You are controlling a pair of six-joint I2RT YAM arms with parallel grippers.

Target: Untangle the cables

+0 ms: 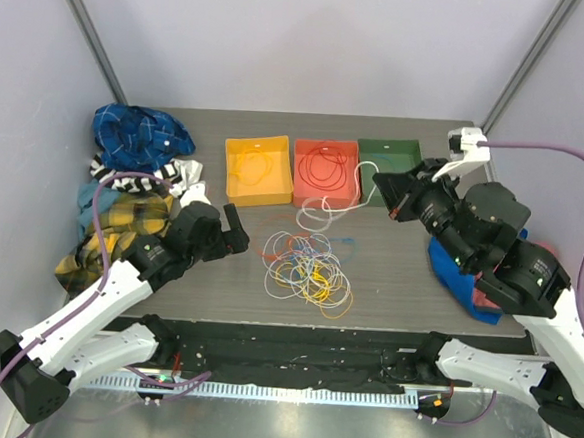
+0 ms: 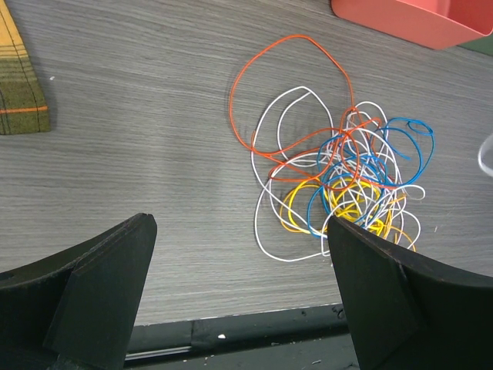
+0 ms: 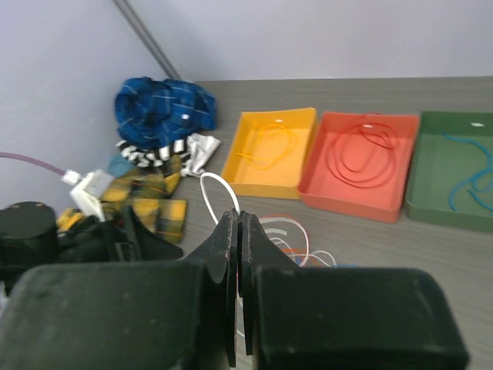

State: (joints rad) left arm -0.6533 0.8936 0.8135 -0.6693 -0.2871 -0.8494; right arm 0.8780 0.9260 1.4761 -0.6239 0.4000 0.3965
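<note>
Left claw agape, cables ahead, right claw pinching white cable

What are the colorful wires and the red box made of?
The wires look like thin, smooth plastic-coated cable: bright colours, holding springy loops. The red box looks like matte plastic, maybe card: thin, straight walls, even colour; I can't tell which.

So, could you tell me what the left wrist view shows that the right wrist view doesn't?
Only the left wrist: the whole tangle of cables, beyond the open left pincer. Only the right wrist: the yellow tray, blue cloth, and the shut right pincer pinching a white cable. Both: the red tray, green tray and plaid cloth.
</note>
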